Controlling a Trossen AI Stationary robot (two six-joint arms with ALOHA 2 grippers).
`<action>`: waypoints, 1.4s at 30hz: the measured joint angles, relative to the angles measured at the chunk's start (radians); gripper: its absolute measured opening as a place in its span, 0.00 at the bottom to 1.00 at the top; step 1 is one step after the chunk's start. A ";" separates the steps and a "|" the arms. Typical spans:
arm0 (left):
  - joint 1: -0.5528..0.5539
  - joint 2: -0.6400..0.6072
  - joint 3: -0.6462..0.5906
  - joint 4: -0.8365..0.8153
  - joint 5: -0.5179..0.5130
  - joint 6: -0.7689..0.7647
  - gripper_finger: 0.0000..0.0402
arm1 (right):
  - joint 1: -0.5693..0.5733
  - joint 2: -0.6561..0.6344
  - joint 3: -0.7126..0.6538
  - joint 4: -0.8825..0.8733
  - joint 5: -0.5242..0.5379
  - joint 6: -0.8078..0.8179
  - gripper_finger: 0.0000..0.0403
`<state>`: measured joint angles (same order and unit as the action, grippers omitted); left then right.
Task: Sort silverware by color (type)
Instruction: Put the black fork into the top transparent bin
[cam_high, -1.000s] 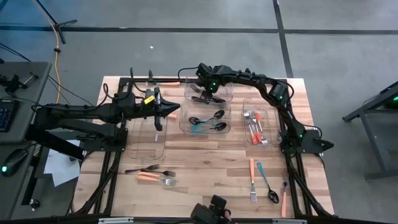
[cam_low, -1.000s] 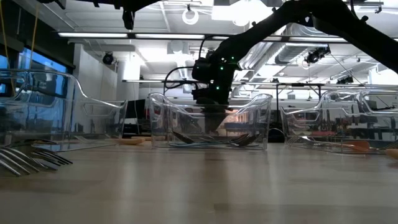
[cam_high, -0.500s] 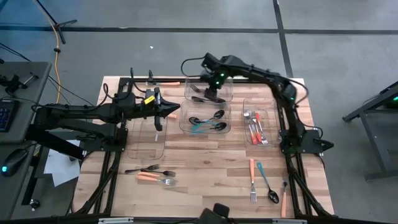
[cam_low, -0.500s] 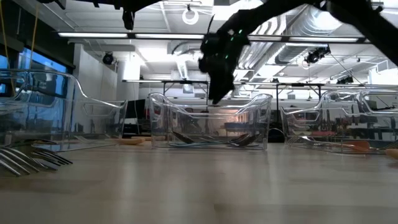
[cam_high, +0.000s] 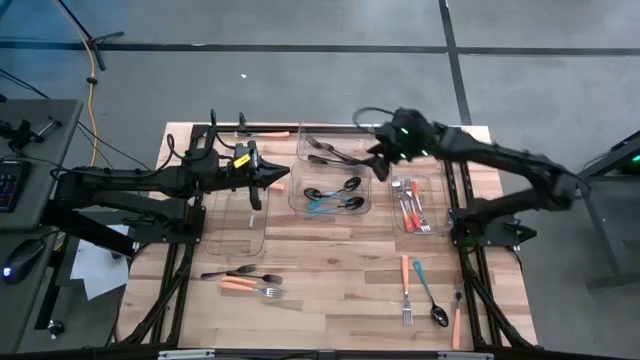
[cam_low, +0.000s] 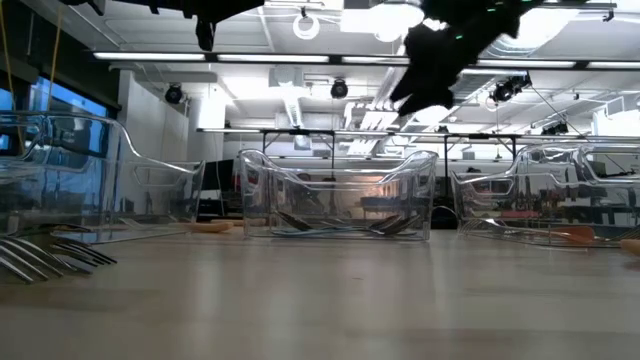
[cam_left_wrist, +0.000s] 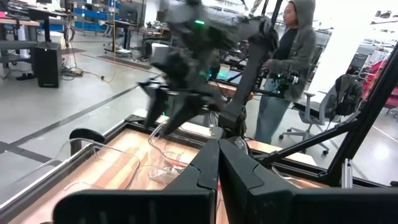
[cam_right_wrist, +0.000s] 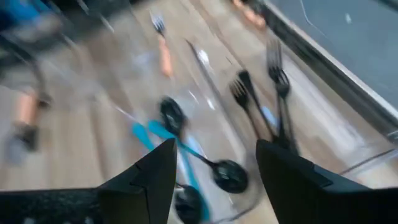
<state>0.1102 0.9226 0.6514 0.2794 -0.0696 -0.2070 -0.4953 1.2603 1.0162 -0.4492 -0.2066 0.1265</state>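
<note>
My right gripper (cam_high: 384, 166) (cam_right_wrist: 216, 149) hangs open and empty, high over the gap between the far middle bin (cam_high: 310, 157) and the right bin (cam_high: 432, 182); in the low view, my right gripper (cam_low: 425, 72) is well above the bins. Black forks (cam_right_wrist: 273, 93) lie flat in the far middle bin. Black and teal spoons (cam_high: 335, 195) lie in the middle bin. Orange-handled pieces (cam_high: 410, 205) lie in the right bin. My left gripper (cam_high: 284, 178) (cam_left_wrist: 217, 158) is shut and level above the left bin (cam_high: 236, 232).
Loose forks (cam_high: 245, 278) lie near the front left of the table. An orange fork, a teal spoon (cam_high: 428, 290) and an orange piece (cam_high: 457, 322) lie at the front right. A person (cam_left_wrist: 289, 56) stands beyond the table.
My right gripper has risen out of the far middle bin and swung toward the table's right edge, tipping less steeply downward. It has stayed open and carries nothing. The black forks rest in that bin.
</note>
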 joint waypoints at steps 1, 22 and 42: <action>0.000 0.000 0.000 0.001 0.000 0.000 0.00 | 0.012 -0.052 -0.057 0.061 0.000 0.032 0.50; 0.000 0.000 0.000 0.000 -0.002 -0.044 0.00 | 0.258 -0.266 -0.339 0.722 -0.022 0.097 0.50; 0.000 0.000 0.000 -0.030 -0.002 -0.044 0.00 | 0.404 -0.266 -0.322 0.723 0.151 0.049 0.45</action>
<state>0.1104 0.9227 0.6514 0.2497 -0.0715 -0.2508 -0.0913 0.9939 0.6941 0.2741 -0.0558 0.1754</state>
